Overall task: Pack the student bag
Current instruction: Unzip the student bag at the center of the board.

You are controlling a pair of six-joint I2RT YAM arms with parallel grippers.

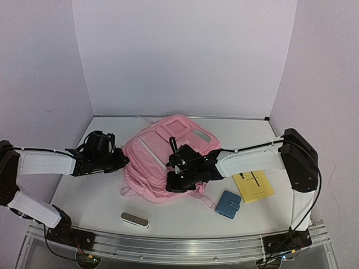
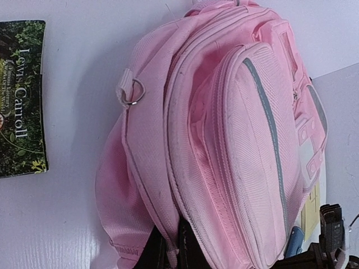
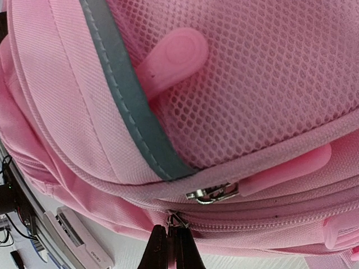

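Far left, seen from the left wrist: green-covered book (image 2: 21,98) flat on the white table (image 1: 185,221). Next, left gripper (image 1: 122,159) at the left edge of the student bag (image 1: 154,151), jaws nearly together, pinching a fold of pink fabric. Near the front edge, a small grey case (image 1: 134,219), apart from the bag. Bag lying flat mid-table, front pockets up. Right gripper (image 1: 173,184) at the bag's near edge, jaws pressed together on a metal zip pull (image 3: 175,219). Further right, a blue wallet (image 1: 228,204) just beside a yellow notebook (image 1: 253,185).
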